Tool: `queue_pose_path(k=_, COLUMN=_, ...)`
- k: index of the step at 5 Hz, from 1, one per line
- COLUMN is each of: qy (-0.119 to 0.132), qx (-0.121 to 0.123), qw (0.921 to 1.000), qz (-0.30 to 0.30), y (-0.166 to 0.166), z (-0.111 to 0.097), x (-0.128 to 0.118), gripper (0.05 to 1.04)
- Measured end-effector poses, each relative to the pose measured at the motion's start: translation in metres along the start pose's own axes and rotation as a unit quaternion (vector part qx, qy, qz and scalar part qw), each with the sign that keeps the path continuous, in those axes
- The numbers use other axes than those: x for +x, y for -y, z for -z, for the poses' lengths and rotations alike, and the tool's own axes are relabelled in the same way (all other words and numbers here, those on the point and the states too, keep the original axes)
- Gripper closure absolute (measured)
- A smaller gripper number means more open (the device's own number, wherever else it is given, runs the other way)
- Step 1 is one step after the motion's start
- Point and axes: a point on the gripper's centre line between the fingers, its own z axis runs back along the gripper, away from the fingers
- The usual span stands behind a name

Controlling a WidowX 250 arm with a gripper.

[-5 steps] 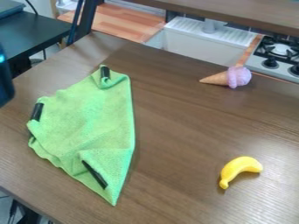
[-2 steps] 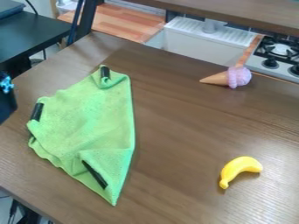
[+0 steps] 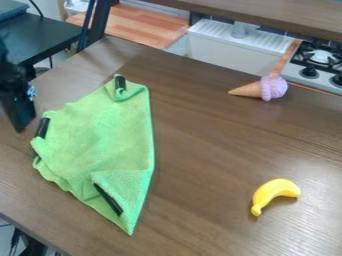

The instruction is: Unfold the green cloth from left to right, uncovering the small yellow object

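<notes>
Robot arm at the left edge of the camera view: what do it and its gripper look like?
The robot arm is black, with a bulky upper section. The part that seems to be its gripper is black too, long and narrow, with a small light-blue patch on its side. Finer markings cannot be made out.

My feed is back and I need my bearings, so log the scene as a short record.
gripper: black, at the view's left edge
nearest to gripper: green cloth
cloth state: spread unevenly, corners partly folded, black strips at three spots
right of cloth, near side: yellow toy banana
right of cloth, far side: toy ice cream cone, lying on its side
surface: brown wooden table
beyond table: white sink, stove
</notes>
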Motion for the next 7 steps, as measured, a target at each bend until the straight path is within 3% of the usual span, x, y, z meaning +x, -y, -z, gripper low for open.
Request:
queue_pose_path(k=3, qy=0.033, qx=0.002, qw=0.9948, qz=-0.096, y=-0.03, z=0.045, x=0.052, gripper=0.084)
queue_pose_path(k=4, qy=0.027, qx=-0.012, qw=0.9923, qz=-0.12, y=-0.041, z=0.061, x=0.06, gripper=0.084)
queue_pose_path(k=7, qy=0.027, qx=-0.004, qw=0.9901, qz=-0.138, y=-0.049, z=0.09, x=0.072, gripper=0.084)
